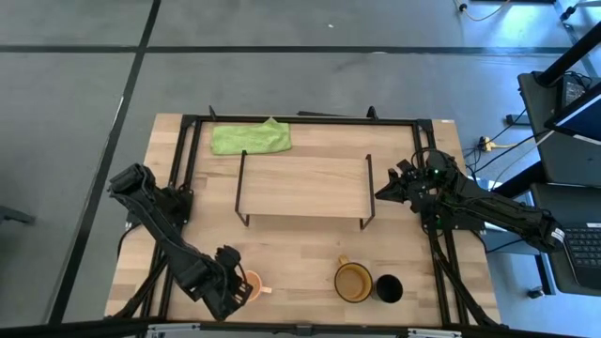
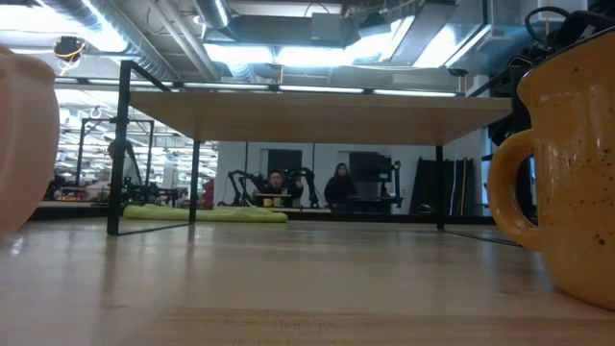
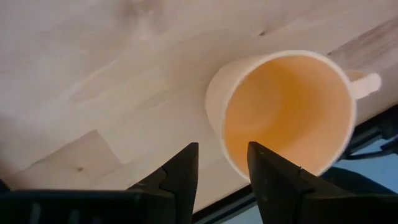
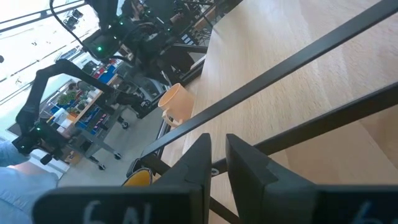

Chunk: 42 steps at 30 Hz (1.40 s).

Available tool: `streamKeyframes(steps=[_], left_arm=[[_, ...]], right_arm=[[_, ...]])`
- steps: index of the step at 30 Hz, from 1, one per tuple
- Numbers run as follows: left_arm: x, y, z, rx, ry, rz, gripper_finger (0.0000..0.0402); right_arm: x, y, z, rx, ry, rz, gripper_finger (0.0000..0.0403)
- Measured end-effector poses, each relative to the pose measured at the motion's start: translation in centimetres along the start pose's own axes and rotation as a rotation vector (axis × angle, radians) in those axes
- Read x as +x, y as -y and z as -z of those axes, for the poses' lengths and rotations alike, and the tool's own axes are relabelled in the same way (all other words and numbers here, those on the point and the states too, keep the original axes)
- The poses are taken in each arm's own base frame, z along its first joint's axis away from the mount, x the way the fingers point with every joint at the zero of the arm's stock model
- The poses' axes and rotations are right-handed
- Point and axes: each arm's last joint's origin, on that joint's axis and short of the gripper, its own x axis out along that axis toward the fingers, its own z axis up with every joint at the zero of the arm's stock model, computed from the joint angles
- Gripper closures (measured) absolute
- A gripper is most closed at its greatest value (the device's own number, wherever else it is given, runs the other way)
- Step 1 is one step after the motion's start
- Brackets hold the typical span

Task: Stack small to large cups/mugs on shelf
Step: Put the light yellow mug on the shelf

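Left gripper (image 1: pixel 242 289), at about 7 o'clock on the table (image 1: pixel 300 258) in the high view: its two fingers (image 3: pixel 180 177) are spread apart, with nothing between them, just beside the rim of the one small light-orange mug (image 3: pixel 283 112). That mug (image 1: pixel 252 284) stands upright near the table's front edge, its handle pointing toward 3 o'clock.

Right gripper (image 1: pixel 387 191), at about 3 o'clock, by the right end of the shelf (image 1: pixel 302 186): its fingers (image 4: pixel 193 163) stand a narrow gap apart and pinch nothing.

Cups counted: three. Besides the orange one, one olive-yellow mug (image 1: pixel 353 281) and one black cup (image 1: pixel 389 288) stand just beside each other at about 5 o'clock, the black one to the right.

One shelf, at the table's centre, a wood board on black wire legs; nothing rests on it. One green cloth (image 1: pixel 250 137) lies at 11 o'clock, behind the shelf.
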Motion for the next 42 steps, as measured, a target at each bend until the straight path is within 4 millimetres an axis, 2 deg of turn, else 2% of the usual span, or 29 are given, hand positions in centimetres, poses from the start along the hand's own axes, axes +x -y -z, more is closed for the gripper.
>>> streamKeyframes(steps=[14,24,30,34,39,42], left_arm=[[3.3,-0.9,0.2,-0.025,-0.005,0.036,0.0269],[4.6,-2.0,-0.1,-0.015,0.015,-0.012,0.0278],[4.7,-1.8,-0.3,-0.021,0.011,0.002,0.0281],[4.8,-1.7,-0.5,-0.003,0.011,0.006,0.0313],[4.8,-1.0,-0.7,0.015,-0.004,0.057,0.0388],[4.4,-0.5,-0.9,0.034,-0.010,0.077,0.0392]], right_arm=[[0.0,0.0,0.0,0.000,0.000,0.000,0.0352],[0.0,0.0,0.0,0.000,0.000,0.000,0.0352],[0.0,0.0,0.0,0.000,0.000,0.000,0.0352],[0.0,0.0,0.0,0.000,0.000,0.000,0.0352],[0.0,0.0,0.0,0.000,0.000,0.000,0.0352],[0.0,0.0,0.0,0.000,0.000,0.000,0.0352]])
